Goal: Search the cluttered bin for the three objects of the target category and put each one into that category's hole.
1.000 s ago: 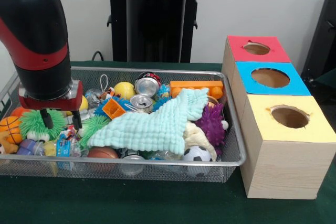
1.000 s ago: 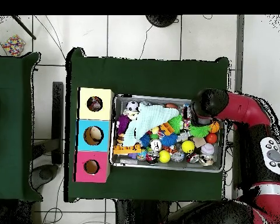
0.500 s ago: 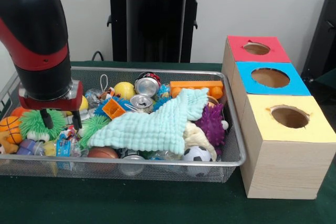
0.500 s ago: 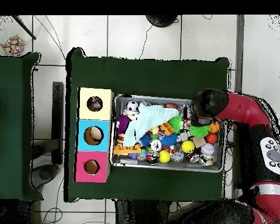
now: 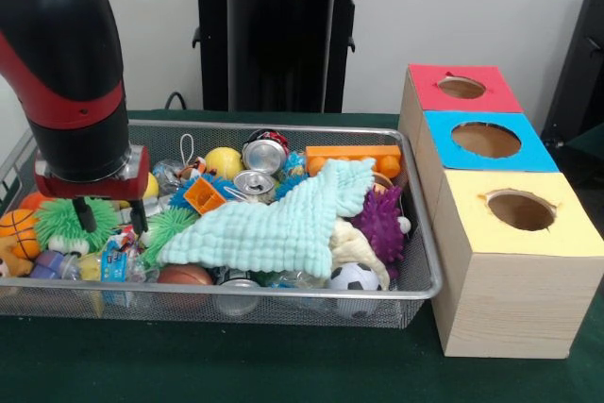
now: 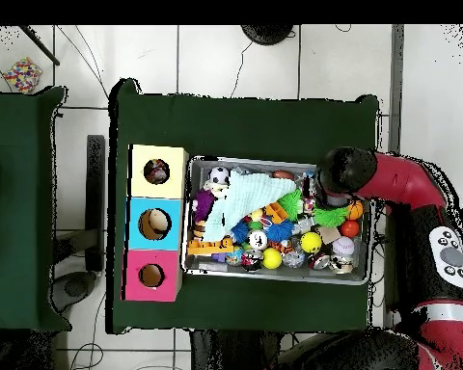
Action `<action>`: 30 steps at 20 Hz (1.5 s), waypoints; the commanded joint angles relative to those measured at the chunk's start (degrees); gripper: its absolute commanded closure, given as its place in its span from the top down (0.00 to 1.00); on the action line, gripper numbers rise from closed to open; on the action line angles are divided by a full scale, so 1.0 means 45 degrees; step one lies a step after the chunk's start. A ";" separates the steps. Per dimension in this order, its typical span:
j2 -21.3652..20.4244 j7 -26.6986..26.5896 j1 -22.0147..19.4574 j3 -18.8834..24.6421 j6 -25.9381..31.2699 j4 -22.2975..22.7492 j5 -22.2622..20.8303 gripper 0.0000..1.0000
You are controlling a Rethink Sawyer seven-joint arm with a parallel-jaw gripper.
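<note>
1. Three coloured boxes wait at the right of the table: red-topped box (image 5: 461, 88) farthest, blue-topped box (image 5: 486, 140) in the middle, yellow-topped wooden box (image 5: 520, 211) nearest, each with a round hole in its top. From above we spot something lying in the yellow and blue holes.
2. We judge we're in the search-and-pick step: the black two-fingered gripper (image 5: 110, 218) is down in the left end of the wire-mesh bin (image 5: 427, 271), fingers parted and holding nothing.
3. Its tips straddle the gap between two green spiky rubber balls (image 5: 62, 221), just above a small colourful packet (image 5: 114, 258).
4. We can't tell which category is the target, so the target pieces can only be placed somewhere in the bin's clutter.
5. Next move, as we read it: settle on one item, close on it cleanly, lift it over the rim and carry it right to the matching hole.
6. In the way: a large mint-green knobbly cloth (image 5: 274, 225) sprawls over the bin's middle, hiding whatever lies under it.
7. Also crowding in: crushed silver drink cans (image 5: 264, 153), a purple spiky ball (image 5: 381, 224), a small black-and-white football (image 5: 354, 279), an orange basketball (image 5: 16, 231) and an orange plastic block (image 5: 353, 153).
</note>
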 commanded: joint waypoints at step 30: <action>0.0133 0.0676 0.0200 0.1394 -0.0031 0.1826 0.4053 1.00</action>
